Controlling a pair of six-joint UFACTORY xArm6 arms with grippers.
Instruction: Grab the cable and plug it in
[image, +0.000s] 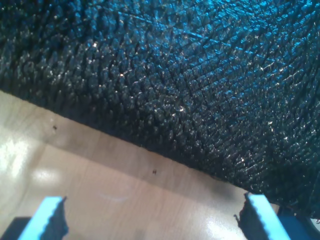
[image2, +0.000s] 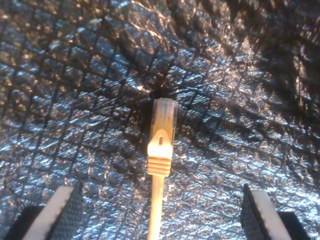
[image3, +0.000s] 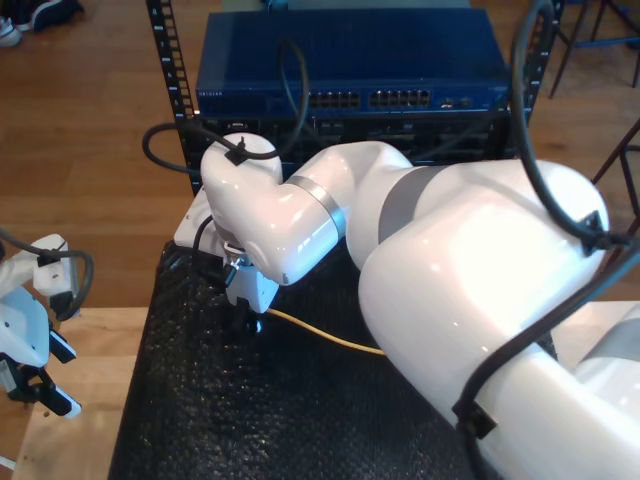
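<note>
My second gripper (image2: 157, 212) is hovering with its jaws wide apart over the cable (image2: 156, 210), whose clear plug (image2: 162, 135) is lying flat on the black mat (image2: 75, 100), well inside the mat's edges. Nothing is gripped yet, so I judge the grasping step is in hand. The next move is calling for a descent and a closing just behind the plug. My first gripper (image: 152, 222), also open and empty, is waiting over the wooden table (image: 100, 175) near the mat's edge.
</note>
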